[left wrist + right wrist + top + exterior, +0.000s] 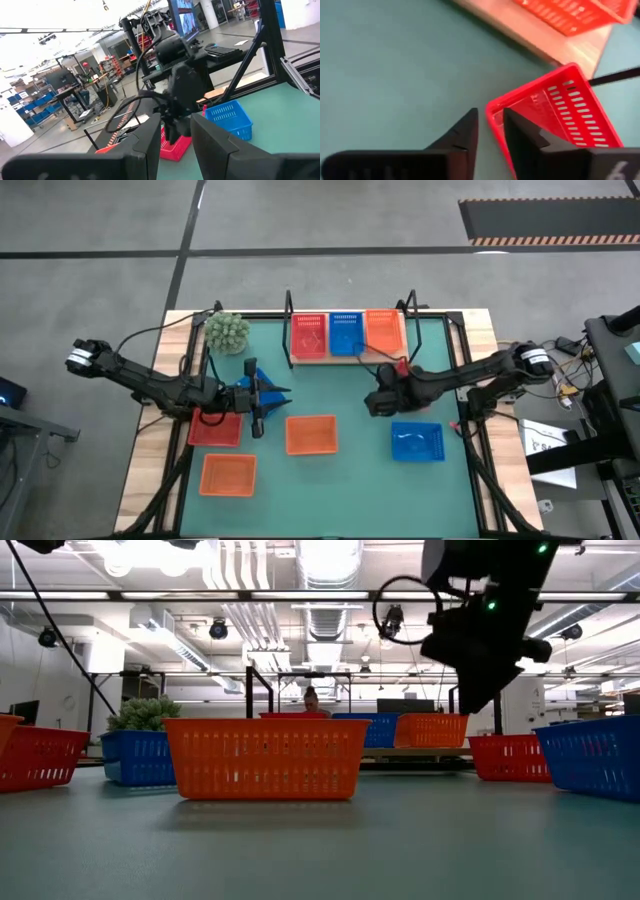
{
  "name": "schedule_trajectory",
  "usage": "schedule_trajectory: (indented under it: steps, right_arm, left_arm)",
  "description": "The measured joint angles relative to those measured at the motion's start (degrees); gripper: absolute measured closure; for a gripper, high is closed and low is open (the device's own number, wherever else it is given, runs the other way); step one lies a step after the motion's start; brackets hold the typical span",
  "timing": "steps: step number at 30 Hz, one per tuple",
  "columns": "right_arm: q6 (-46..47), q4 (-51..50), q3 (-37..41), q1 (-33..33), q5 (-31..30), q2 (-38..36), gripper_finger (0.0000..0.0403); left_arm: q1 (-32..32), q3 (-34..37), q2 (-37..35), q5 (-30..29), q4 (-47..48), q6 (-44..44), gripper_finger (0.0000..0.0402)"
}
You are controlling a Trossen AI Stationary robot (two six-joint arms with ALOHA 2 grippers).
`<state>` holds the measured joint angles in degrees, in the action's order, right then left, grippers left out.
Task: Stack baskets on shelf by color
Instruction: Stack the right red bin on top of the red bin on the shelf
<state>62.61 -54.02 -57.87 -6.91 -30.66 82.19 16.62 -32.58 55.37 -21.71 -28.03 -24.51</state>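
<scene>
L to R on the green mat [330, 395]: an orange basket [227, 475] at front left, a red basket [215, 428] just behind it. The left gripper [262, 395] hovers beside a blue basket [258, 376]; fingers look apart w/ nothing between them in its wrist view, so open and empty as far as I can tell. A second orange basket [311, 434] sits mid-mat.

The shelf [346, 357] at the back holds one red [308, 336], one blue [346, 333], one orange [383, 331], side by side.

The right gripper [490, 131] sits low over another red basket [555, 117] just in front of the shelf; its jaws are still above the near rim w/ a narrow gap, not yet clamped. A second blue basket [417, 441] lies front right.

Step in hand, I'd judge: right arm picking up the red one. Next calls for going down to the rim and closing on it, lifting clear, carrying it across the shelf to the red at its left end, and lowering square so it nests.
</scene>
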Motion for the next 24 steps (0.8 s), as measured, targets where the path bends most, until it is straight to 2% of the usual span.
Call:
schedule_trajectory:
  steps: [4, 9, 24]
  right_arm:
    - [7.6, 0.4, 0.0, 3.2, -0.5, 0.2, 0.0265]
    - [11.2, 0.3, 0.0, 5.5, -0.4, 0.8, 0.0231]
    - [15.8, 0.7, 0.1, 6.2, -0.6, 9.3, 0.0231]
  left_arm:
    - [0.0, 0.1, 0.0, 0.0, 0.1, -0.2, 0.0311]
    - [0.0, 0.2, 0.0, 0.0, 0.2, -0.2, 0.0311]
    - [0.0, 0.2, 0.0, 0.0, 0.4, -0.2, 0.0311]
